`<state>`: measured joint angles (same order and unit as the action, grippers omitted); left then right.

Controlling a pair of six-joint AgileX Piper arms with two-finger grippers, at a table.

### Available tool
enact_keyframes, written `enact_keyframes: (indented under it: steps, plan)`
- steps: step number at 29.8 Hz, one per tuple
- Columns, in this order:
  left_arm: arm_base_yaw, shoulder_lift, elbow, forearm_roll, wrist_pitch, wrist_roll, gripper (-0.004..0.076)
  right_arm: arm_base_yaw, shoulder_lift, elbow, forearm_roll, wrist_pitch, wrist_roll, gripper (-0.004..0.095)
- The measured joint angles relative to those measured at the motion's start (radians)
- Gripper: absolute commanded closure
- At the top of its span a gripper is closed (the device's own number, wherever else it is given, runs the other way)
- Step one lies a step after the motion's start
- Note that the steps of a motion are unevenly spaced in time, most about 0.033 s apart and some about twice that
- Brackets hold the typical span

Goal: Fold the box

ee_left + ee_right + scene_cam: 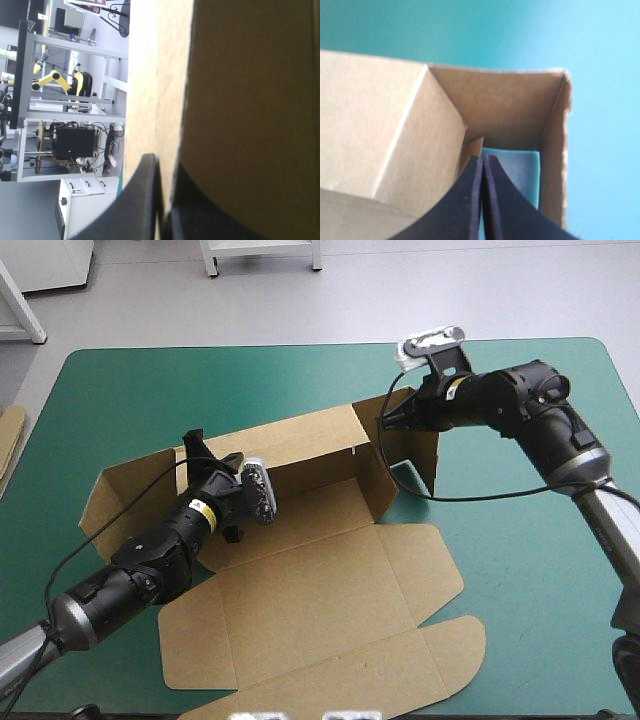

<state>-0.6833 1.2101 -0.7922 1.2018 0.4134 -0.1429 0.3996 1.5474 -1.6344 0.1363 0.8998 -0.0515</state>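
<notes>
The brown box lies in the middle of the teal-green table, its long back wall raised and its lid and front flaps flat toward the near edge. My left gripper is at the left end of the back wall, shut on the board. In the left wrist view the box fills the picture, and its thin edge runs between the fingers of the left gripper. My right gripper is shut, its tip in the right back corner. The right wrist view shows this gripper pointing into the pocket between the box wall and an upright side flap.
A further edge of brown board shows at the table's left edge. Bare teal-green cover lies to the right of the box and along the far edge. The left side flap lies spread toward the left.
</notes>
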Motion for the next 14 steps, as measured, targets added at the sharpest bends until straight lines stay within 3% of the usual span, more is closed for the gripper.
enact_keyframes:
  steps: [14]
  plan:
    - [0.000, 0.000, 0.000, 0.000, 0.001, 0.000, 0.0733, -0.090, 0.210, -0.393, 0.146, 0.165, -0.051, 0.0912]
